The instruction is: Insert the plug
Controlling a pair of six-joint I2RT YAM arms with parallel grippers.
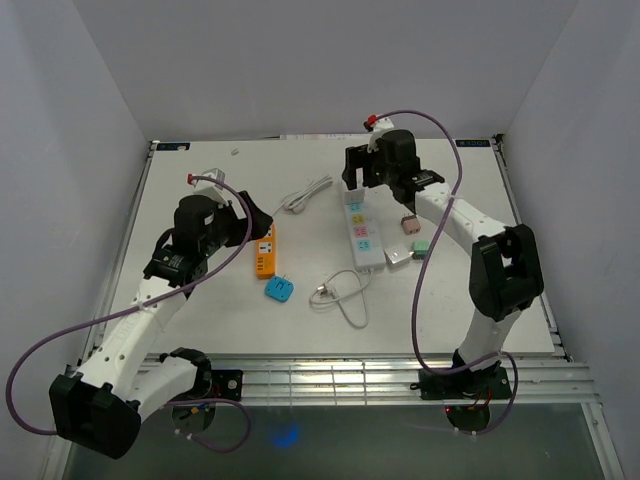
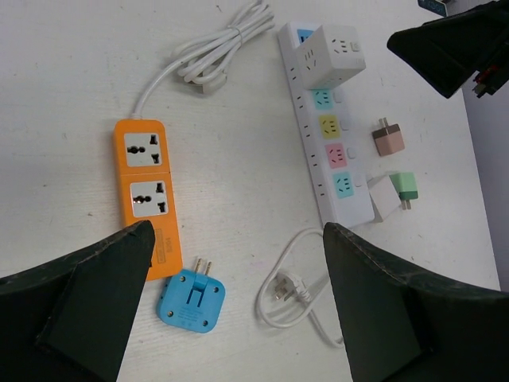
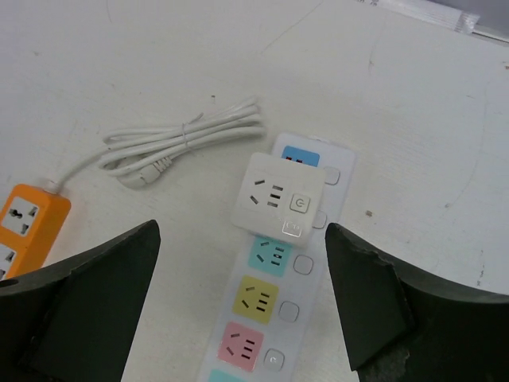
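A white cube plug (image 3: 278, 197) sits on the white power strip (image 3: 262, 310) near its far end, covering the socket between the blue and teal ones; how deep it is seated does not show. My right gripper (image 3: 242, 229) hovers above it, open, fingers apart from the cube on both sides. In the top view the right gripper (image 1: 375, 178) is over the strip's (image 1: 363, 238) far end. My left gripper (image 2: 238, 239) is open and holds nothing, above a blue plug (image 2: 192, 298) lying prongs-up by the orange power strip (image 2: 145, 191).
Pink (image 2: 388, 139), green (image 2: 406, 187) and white (image 2: 384, 197) small adapters lie right of the white strip. The strip's looped cord and plug (image 2: 288, 286) lie near the blue plug. The orange strip's coiled cord (image 3: 183, 139) lies at the back. White walls surround the table (image 1: 200, 330).
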